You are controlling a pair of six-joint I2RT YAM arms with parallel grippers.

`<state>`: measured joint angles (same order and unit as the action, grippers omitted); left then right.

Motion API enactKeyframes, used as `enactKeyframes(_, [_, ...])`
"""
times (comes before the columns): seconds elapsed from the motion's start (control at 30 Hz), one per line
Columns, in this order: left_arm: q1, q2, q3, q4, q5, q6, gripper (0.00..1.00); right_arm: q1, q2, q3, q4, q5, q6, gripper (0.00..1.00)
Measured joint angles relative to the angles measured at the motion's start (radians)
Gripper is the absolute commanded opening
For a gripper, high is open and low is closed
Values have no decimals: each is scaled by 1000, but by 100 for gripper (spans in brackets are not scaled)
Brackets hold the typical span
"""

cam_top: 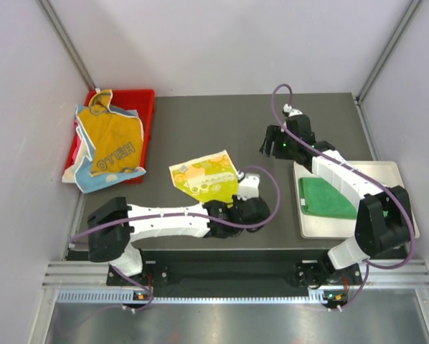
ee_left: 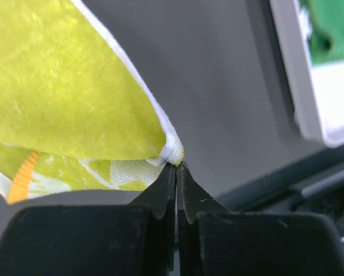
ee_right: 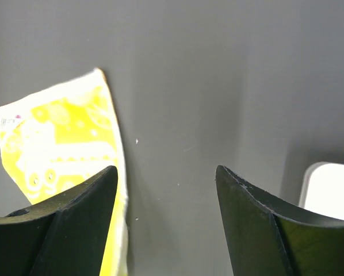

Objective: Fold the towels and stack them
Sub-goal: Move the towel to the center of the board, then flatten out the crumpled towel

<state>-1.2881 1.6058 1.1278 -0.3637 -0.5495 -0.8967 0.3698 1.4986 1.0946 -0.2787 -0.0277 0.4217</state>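
Note:
A yellow pastel-patterned towel (cam_top: 202,175) lies partly folded mid-table, one corner raised. My left gripper (cam_top: 244,186) is shut on that corner; in the left wrist view the white-hemmed tip of the yellow towel (ee_left: 74,86) is pinched at the very ends of the left gripper (ee_left: 176,165). My right gripper (cam_top: 278,145) hovers open above bare table to the right of the towel; in its own view the right gripper (ee_right: 166,172) holds nothing, with the yellow towel (ee_right: 57,138) beside its left finger. A folded green towel (cam_top: 326,197) rests on the white tray (cam_top: 387,172).
A red bin (cam_top: 144,107) at the back left holds an orange "HELLO" towel (cam_top: 114,143) draped over a light blue one (cam_top: 92,180). The white tray's corner (ee_right: 333,192) shows at the right of the right wrist view. White walls close the table in.

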Motion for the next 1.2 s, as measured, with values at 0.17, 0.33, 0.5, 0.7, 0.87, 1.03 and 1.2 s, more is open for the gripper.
enactKeyframes(0.17, [-73, -31, -97, -17, 72, -90, 1, 34, 71, 31, -6, -16, -31, 69])
enactKeyframes(0.33, [-80, -88, -148, -63, 92, -145, 43, 96, 251, 154, -20, -12, -55, 69])
enactKeyframes(0.5, [-19, -163, -137, -151, -1, -174, 51, 137, 434, 307, -56, -3, -76, 68])
enactKeyframes(0.7, [315, -224, -123, -163, -37, -115, 52, 164, 528, 400, -103, 39, -89, 65])
enactKeyframes(0.87, [569, -219, -130, -133, -10, -41, 52, 192, 576, 467, -126, 70, -92, 63])
enactKeyframes(1.03, [743, -130, -130, -84, 50, 19, 51, 220, 621, 531, -143, 98, -100, 57])
enactKeyframes(1.2, [838, 13, -109, -62, 101, 68, 50, 236, 672, 563, -167, 120, -107, 51])
